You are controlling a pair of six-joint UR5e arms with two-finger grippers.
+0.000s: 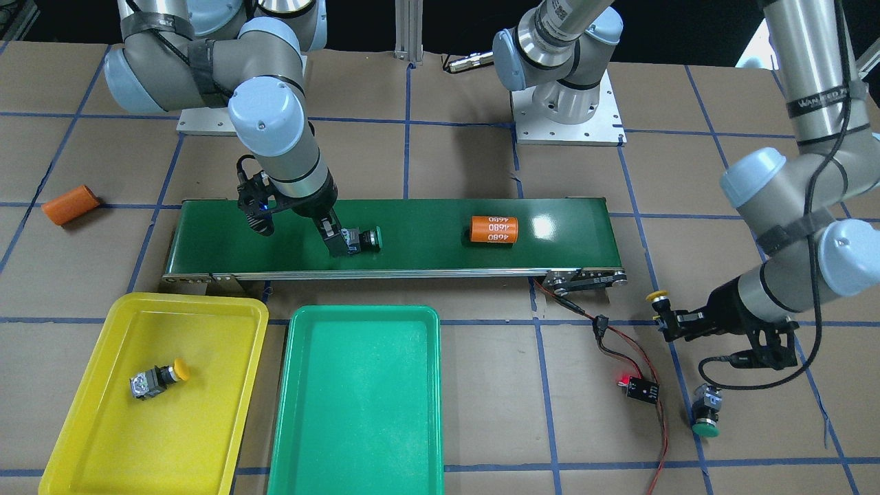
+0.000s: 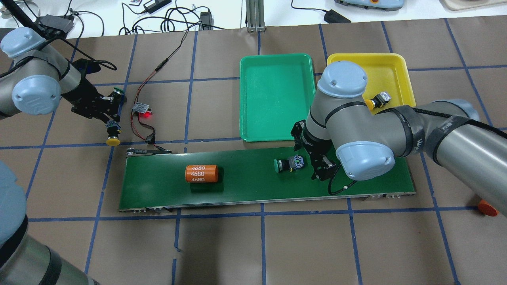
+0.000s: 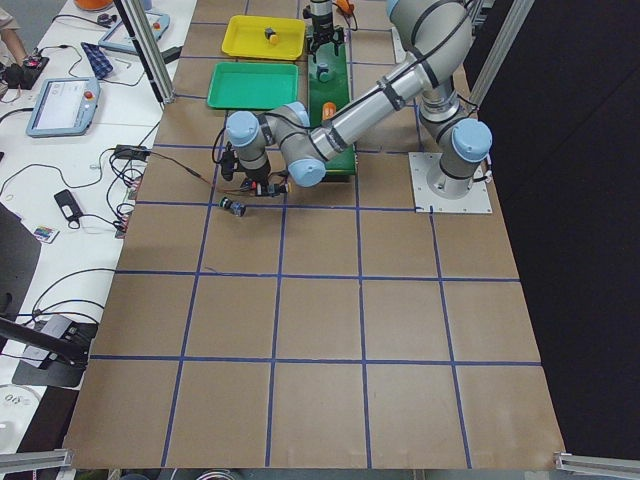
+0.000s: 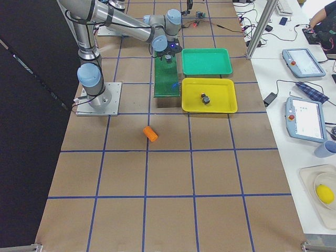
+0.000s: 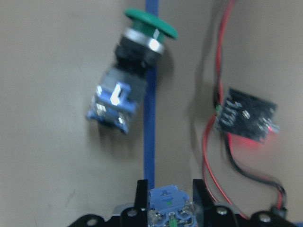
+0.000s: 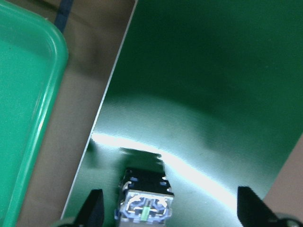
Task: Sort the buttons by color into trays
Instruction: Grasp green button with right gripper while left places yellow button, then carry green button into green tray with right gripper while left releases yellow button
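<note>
Left gripper [image 5: 169, 190] clamped on yellow-cap button [image 1: 658, 297]; right gripper [image 6: 173, 211] spread apart, straddling green-cap button [image 6: 144, 201] on conveyor belt [image 6: 213, 94]

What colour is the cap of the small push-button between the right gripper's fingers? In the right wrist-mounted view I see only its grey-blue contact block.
Observer: Green. The small black push-button has a green mushroom cap and lies on its side on the long dark-green conveyor belt.
Operator: Is the green tray free for it?
Observer: The shallow rectangular green plastic tray holds no button yet.
Operator: What is the other arm doing?
Observer: The left gripper is shut on a second push-button with a yellow mushroom cap, beside the belt's end.
</note>
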